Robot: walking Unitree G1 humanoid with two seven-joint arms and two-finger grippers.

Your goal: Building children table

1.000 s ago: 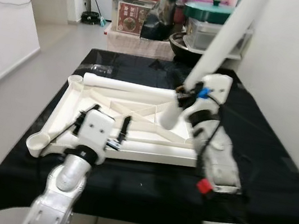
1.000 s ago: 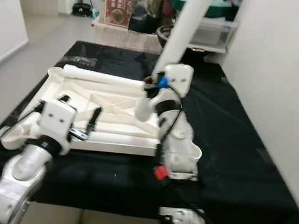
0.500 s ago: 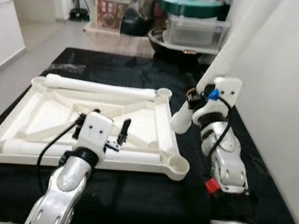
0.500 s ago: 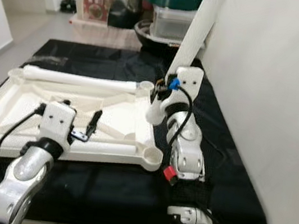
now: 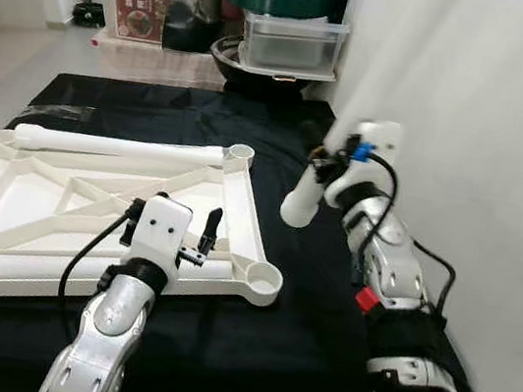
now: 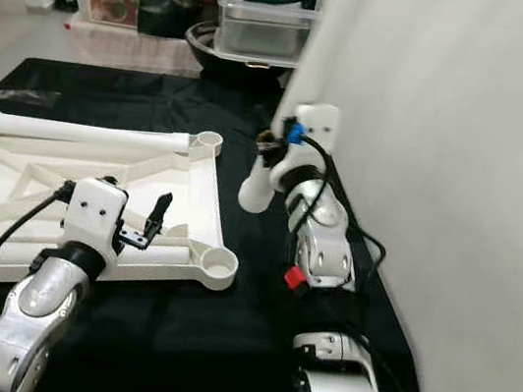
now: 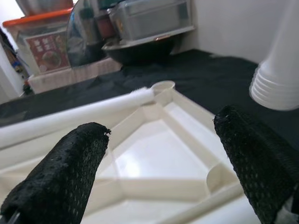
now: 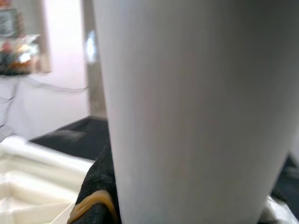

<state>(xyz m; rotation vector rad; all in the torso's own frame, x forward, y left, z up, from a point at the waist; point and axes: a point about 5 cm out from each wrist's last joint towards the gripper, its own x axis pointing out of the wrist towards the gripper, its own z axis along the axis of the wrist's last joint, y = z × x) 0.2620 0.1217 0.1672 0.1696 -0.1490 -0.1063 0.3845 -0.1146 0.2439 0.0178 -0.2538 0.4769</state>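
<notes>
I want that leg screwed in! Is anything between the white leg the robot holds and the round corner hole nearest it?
Nothing visible: only bare black cloth separates the leg from the corner socket.

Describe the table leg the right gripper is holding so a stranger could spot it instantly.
On the black-covered table lies a white upturned tabletop frame. Right of it, the right gripper holds a white table leg above the cloth. Unlike the other leg lying along the frame's far edge, it is raised.
</notes>
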